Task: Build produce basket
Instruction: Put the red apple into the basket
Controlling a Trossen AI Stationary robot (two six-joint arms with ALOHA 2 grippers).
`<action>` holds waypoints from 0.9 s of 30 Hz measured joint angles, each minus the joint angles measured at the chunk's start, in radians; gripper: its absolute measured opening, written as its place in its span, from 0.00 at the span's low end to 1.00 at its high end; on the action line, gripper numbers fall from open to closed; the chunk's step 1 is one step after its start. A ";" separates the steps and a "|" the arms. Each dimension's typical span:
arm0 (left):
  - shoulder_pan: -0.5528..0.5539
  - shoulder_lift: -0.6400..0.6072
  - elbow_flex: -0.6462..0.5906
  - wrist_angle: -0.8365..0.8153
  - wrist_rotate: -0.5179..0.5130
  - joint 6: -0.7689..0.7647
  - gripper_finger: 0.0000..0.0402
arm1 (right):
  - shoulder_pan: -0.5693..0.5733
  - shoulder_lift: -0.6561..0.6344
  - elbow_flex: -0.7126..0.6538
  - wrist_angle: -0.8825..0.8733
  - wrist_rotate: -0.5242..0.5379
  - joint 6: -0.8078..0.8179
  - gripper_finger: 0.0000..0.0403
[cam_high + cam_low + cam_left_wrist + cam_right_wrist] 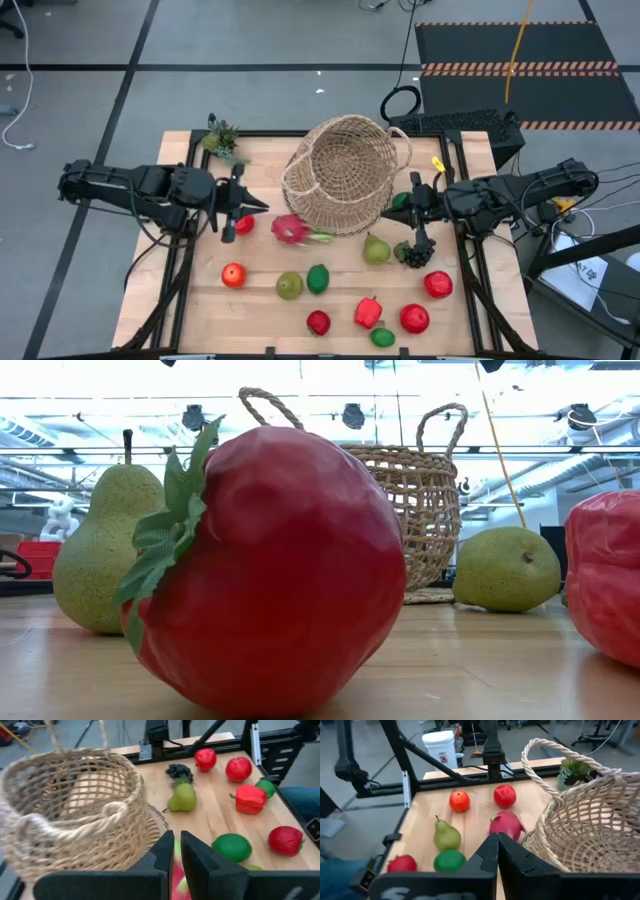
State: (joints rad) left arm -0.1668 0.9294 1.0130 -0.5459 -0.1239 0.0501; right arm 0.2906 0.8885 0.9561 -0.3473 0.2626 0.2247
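- Basket [343, 175] stands upright at the far middle of the tabletop [260, 315], its mouth facing up, nothing inside it that shows.
- Fruit and vegetables lie loose on the wood nearer the front; the pink dragonfruit [290, 229] lies just beside the basket's rim.
- Left tool [240, 205], fingers nearly together and holding nothing, sits just left of the dragonfruit, nearer to it than the other arm.
- Right tool [417, 215], fingers together and empty, sits just right of the basket, above the dark grapes [415, 254].

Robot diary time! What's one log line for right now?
basket: upright, empty | produce: on table | left gripper: shut | right gripper: shut
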 joint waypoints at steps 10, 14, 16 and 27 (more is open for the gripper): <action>-0.086 0.149 0.000 0.018 -0.001 0.019 0.09 | 0.067 0.006 -0.013 0.026 0.057 -0.005 0.00; -0.133 0.215 0.000 0.033 -0.036 0.005 0.13 | 0.093 0.023 -0.013 0.025 0.055 -0.005 0.00; -0.159 0.247 0.000 0.038 -0.069 -0.014 0.19 | 0.101 0.030 -0.013 0.023 0.055 -0.006 0.00; -0.270 0.341 0.000 -0.011 -0.123 -0.251 0.52 | 0.159 0.075 -0.013 0.022 0.055 0.012 0.00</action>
State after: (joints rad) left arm -0.4365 1.2708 1.0134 -0.5566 -0.2467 -0.2014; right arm 0.4500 0.9637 0.9432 -0.3251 0.3176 0.2371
